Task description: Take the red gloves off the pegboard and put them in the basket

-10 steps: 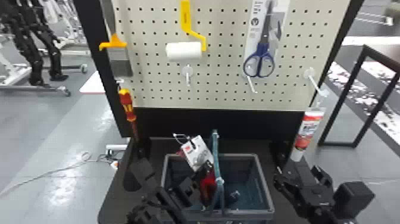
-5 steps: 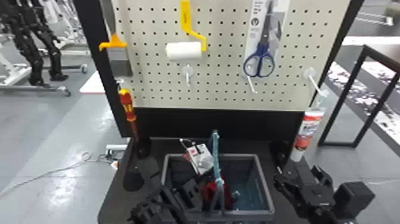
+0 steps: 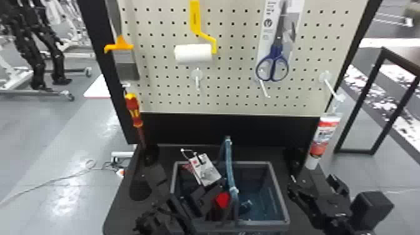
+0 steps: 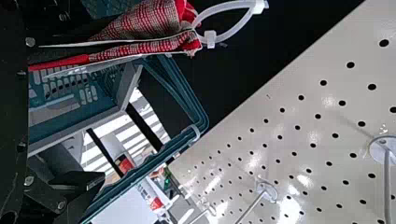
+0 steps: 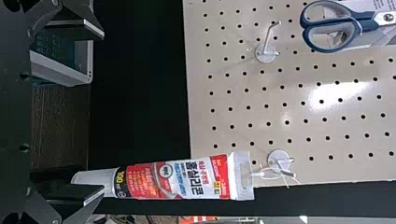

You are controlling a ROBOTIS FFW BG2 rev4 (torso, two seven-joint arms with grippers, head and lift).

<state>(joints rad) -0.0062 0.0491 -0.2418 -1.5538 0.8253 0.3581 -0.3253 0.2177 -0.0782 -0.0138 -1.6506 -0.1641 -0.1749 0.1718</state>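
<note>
Over the left side of the basket (image 3: pixel 279 193), my left gripper (image 3: pixel 182 187) has its fingers spread wide. The red gloves (image 3: pixel 222 200) are inside the basket beside its right finger, with their white tag (image 3: pixel 204 170) sticking up at the back left rim. In the left wrist view, the gloves (image 4: pixel 144 23) lie along the far finger side of the left gripper (image 4: pixel 98 100), whose other finger stands well apart; the basket (image 4: pixel 74 123) is behind. Parked at the right, my right gripper (image 3: pixel 312 184) is open; in its wrist view, nothing is held by the right gripper (image 5: pixel 102 112).
The blue basket handle (image 3: pixel 229 165) stands up across the middle. A screwdriver (image 3: pixel 133 109) hangs at the left, a silicone tube (image 3: pixel 323 137) at the right near my right gripper. Scissors (image 3: pixel 272 64), a roller (image 3: pixel 193 53) and a scraper (image 3: pixel 125 62) hang on the pegboard.
My left gripper has shifted slightly to the right. The gloves' red part has moved a little right and lower in the basket, and the tag has tilted and sunk. The right arm has stayed still.
</note>
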